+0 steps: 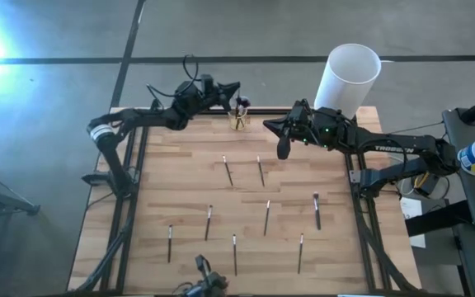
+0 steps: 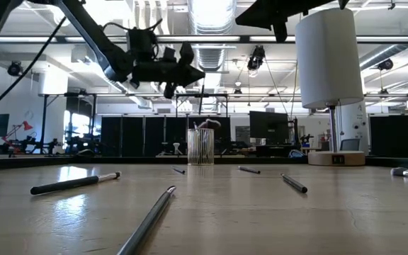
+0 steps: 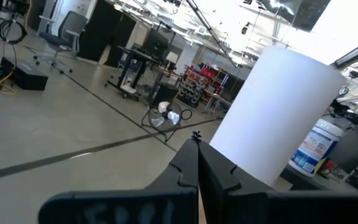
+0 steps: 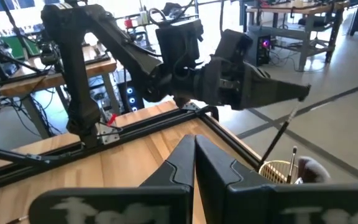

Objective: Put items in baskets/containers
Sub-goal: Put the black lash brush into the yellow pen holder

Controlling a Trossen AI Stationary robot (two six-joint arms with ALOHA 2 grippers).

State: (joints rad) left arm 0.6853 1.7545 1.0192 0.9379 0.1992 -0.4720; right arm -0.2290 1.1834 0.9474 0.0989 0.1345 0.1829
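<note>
Pale wood-plank table (image 1: 180, 165) carried the work. The glass cup (image 1: 239, 120) stood upright near the middle of the far edge, with a few brushes already standing in it; in the right wrist view one fluffy head (image 4: 311, 168) showed at its rim.

The left gripper (image 1: 236, 87) hung above the cup at the far edge, fingers closed on a thin dark brush (image 4: 278, 138) that slanted down toward the cup mouth. From these views I could not tell whether its tip was inside the rim. The low view showed the same gripper (image 2: 190, 74) raised above the cup (image 2: 200, 146).

The right gripper (image 1: 270, 125) hovered just beside the cup, toward the right far corner, its fingers pressed together and holding nothing.

Eight loose brushes lay flat on the table, apart from one another: two near the centre (image 1: 228, 172) (image 1: 261, 171), three in a middle row (image 1: 209, 222) (image 1: 266, 217) (image 1: 317, 210), three toward the near edge (image 1: 170, 243) (image 1: 235, 253) (image 1: 300, 252).

A tall white cylinder (image 1: 349, 76) stood at the far right corner.
</note>
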